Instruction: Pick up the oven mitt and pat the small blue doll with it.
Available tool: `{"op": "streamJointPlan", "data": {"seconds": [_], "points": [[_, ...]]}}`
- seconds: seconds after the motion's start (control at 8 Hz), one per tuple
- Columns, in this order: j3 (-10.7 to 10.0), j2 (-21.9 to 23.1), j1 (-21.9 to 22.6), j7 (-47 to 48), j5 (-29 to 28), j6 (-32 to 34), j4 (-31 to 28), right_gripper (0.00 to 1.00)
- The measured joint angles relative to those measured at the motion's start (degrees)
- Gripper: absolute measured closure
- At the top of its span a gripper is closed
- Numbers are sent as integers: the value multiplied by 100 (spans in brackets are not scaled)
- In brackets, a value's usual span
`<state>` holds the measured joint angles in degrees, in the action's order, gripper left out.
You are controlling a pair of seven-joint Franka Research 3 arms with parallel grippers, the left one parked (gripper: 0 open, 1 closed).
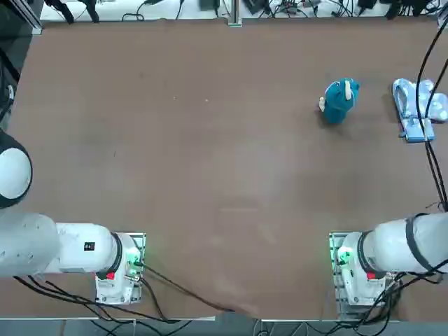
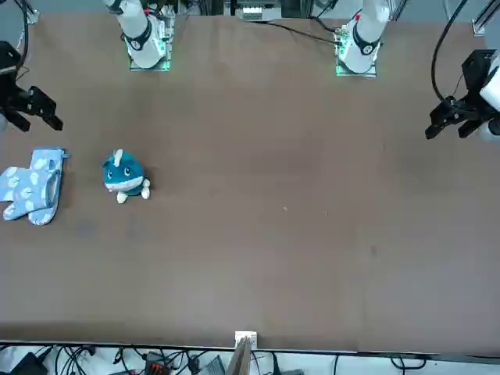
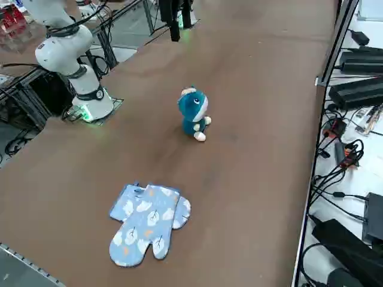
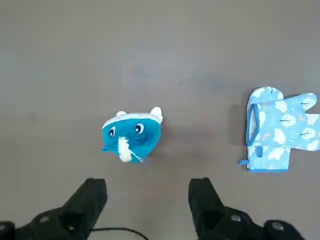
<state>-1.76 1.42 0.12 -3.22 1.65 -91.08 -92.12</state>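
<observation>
The worktop (image 1: 224, 168) is a broad, plain brown surface, with small pale specks and a soft sheen from the light. The robot's white right arm (image 1: 406, 245) stands at the near side of it, on the right, its base mounted by the edge, with a green light and a red patch showing there. Black cables (image 1: 430, 150) run across the right side of the top view, passing over the mitts in that picture.

The right tool (image 4: 148, 185) hangs over the right side of the worktop, at the left edge of the front view. Its two black fingers stand wide apart, with nothing between them and touching neither the mitts nor the doll.

Two light-blue oven mitts lie on the right part of the worktop, patterned with white leaf-like shapes and small orange marks. The upper mitt (image 3: 143, 226) rests across the lower mitt (image 3: 181, 213), its thumb clear to see and its rounded end pointing toward the robot's right. The lower one lies at an angle to it, its cuff toward the robot's side.

The small blue doll (image 1: 339, 100) sits upright on the worktop to the left of the mitts, apart from them. It is teal, with a white mouth area, white feet and a pale tuft on its head.
</observation>
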Motion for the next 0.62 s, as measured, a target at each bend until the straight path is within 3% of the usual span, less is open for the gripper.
{"op": "streamJointPlan", "data": {"seconds": [0.38, 0.62], "points": [[-25, -11, -5, 0, 1, 109, 13, 0], [-45, -218, -83, 0, 500, 119, -25, 0]]}}
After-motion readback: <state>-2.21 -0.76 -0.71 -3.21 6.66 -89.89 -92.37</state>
